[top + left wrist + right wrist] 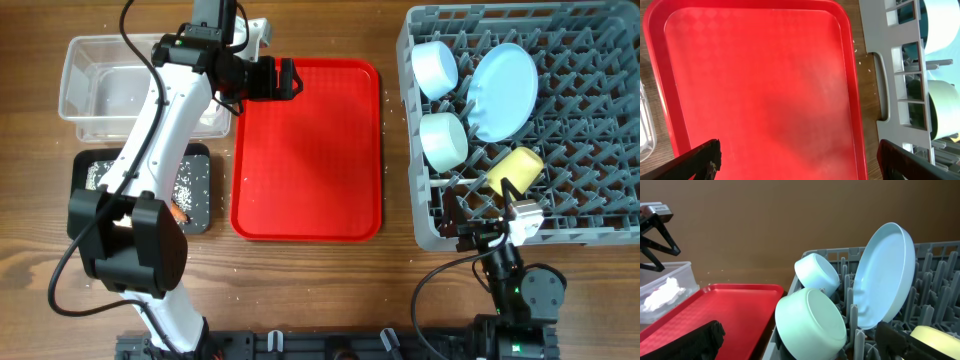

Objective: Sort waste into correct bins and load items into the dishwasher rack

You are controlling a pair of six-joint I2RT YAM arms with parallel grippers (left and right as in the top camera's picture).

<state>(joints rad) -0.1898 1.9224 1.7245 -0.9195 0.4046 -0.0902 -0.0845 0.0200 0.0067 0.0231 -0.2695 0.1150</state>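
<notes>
My left gripper (283,80) (800,165) hangs open over the bare red serving tray (305,150) (760,85), with nothing between its fingers. The right gripper (465,225) (795,342) is open too, at the front left corner of the grey dishwasher rack (600,220) (940,275). In the rack stand a pale blue plate (503,90) (885,275), a pale blue bowl (434,67) (817,272), a mint-green bowl (444,140) (810,325) and a yellow cup (515,170) (935,340). White tissue (660,295) lies in the clear tub (100,90). The black tray (200,190) holds rice grains and an orange carrot piece (178,213).
The left arm crosses over the clear tub and the black tray and hides part of each. A few white grains lie scattered on the wooden table between the red tray and the rack (890,90). The rack's handle faces the red tray.
</notes>
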